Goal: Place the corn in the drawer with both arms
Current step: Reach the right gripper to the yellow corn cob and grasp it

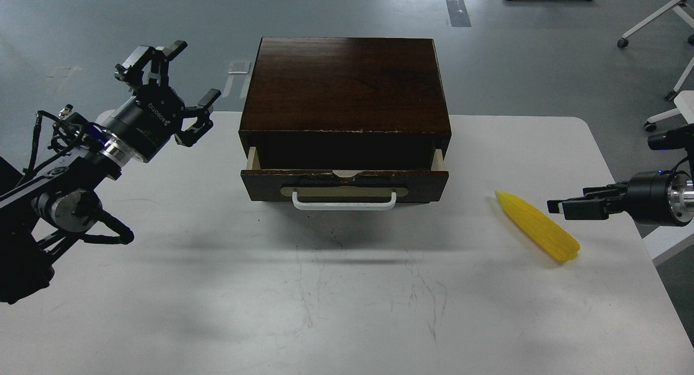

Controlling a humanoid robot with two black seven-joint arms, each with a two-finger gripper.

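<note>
Table: white top [217, 310] lay nearest the camera, scuffed with faint dark marks, bare along its front edge.
Left arm: black links came in from the left edge and rose toward the cabinet's left side.
Left gripper: left gripper [168, 88] hung above the table, well to the left of the cabinet, its fingers [209, 98] spread wide and holding nothing.
Cabinet: dark brown wooden cabinet [346, 82] stood at the middle of the table toward the far edge.
Drawer: drawer [345, 184] stood pulled out only part way, a dark gap showing behind its front and pale wood sides visible at both ends; nothing could be made out inside.
Handle: white bar handle [344, 201] sat on its tan plate, untouched by either gripper.
Corn: corn [538, 232] lay flat on the table to the right of the drawer, well apart from it, pointed end toward the cabinet.
Right gripper: right gripper [561, 207] hovered just beside the corn's upper right, pointing left; seen side-on and dark, so whether its fingers were spread or closed could not be told; it did not appear to grip the corn.
Done: drawer opening looked begun, judged from the gap.
Left: corn not yet picked up; carrying it over, dropping it in, and probably widening the opening first, all remained.
</note>
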